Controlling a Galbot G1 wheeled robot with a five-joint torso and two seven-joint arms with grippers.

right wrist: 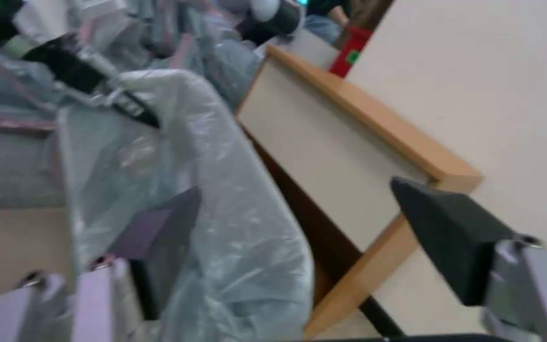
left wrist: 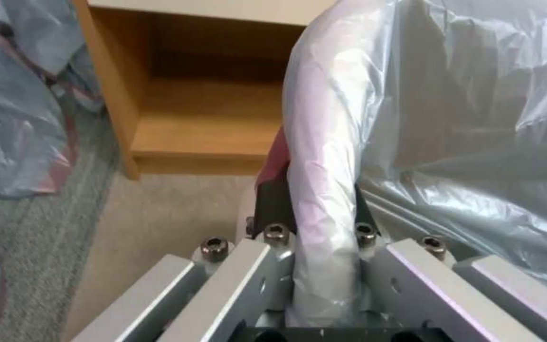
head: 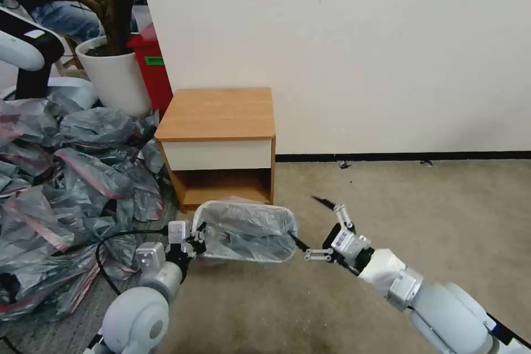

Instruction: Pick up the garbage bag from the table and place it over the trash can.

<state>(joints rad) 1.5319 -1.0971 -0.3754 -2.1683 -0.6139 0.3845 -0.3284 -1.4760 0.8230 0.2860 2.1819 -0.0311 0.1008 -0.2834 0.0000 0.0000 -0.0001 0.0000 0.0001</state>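
The trash can (head: pixel 251 257) stands on the carpet in front of the table (head: pixel 218 113). The see-through grey garbage bag (head: pixel 243 229) is stretched over its rim and hangs inside. My left gripper (head: pixel 198 240) is at the can's left end, shut on the bag-covered rim (left wrist: pixel 321 156), one finger (left wrist: pixel 273 209) outside and one inside. My right gripper (head: pixel 312 222) is at the can's right end, open wide. Its lower fingertip is right at the bagged rim and its upper finger points away. In the right wrist view the bag (right wrist: pixel 223 199) lies beside one open finger (right wrist: pixel 159 242).
A big heap of grey bags (head: pixel 72 182) covers the floor to the left, with a black cable (head: pixel 110 243) beside it. A white plant pot (head: pixel 113 74) and a red box (head: pixel 152 66) stand behind. The wall runs behind the table; open carpet (head: pixel 420 210) lies to the right.
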